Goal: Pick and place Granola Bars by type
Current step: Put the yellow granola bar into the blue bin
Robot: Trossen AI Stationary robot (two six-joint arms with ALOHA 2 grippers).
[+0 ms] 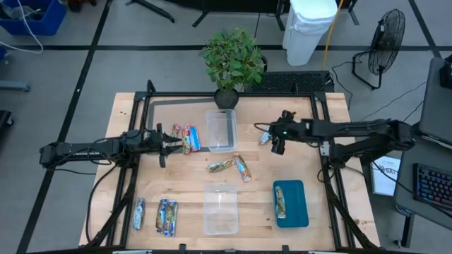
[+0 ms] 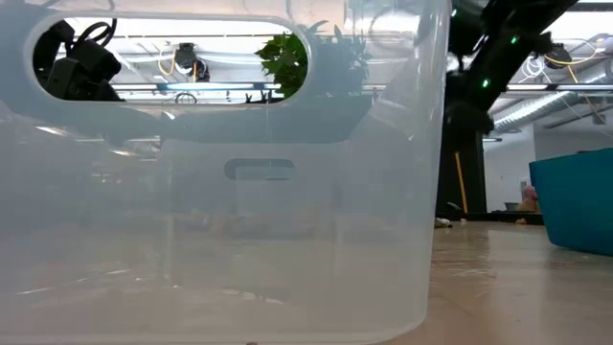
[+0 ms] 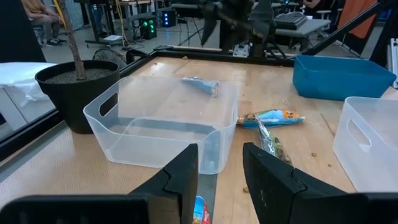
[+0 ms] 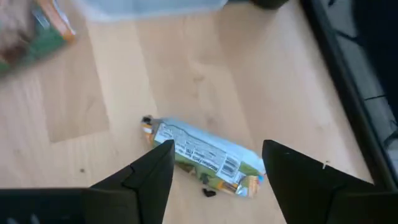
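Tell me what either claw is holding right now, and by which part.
Nothing is held. The right claw hangs open over a green bar on the table; the left claw is open above the red-blue bars.

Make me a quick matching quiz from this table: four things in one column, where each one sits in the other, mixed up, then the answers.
1. potted plant
2. teal tray
3. right end effector
4. left end effector

A. holds one bar
B. far edge of the table
C. beside the red-blue bars
D. over a green bar

Pairs: 1-B, 2-A, 3-D, 4-C
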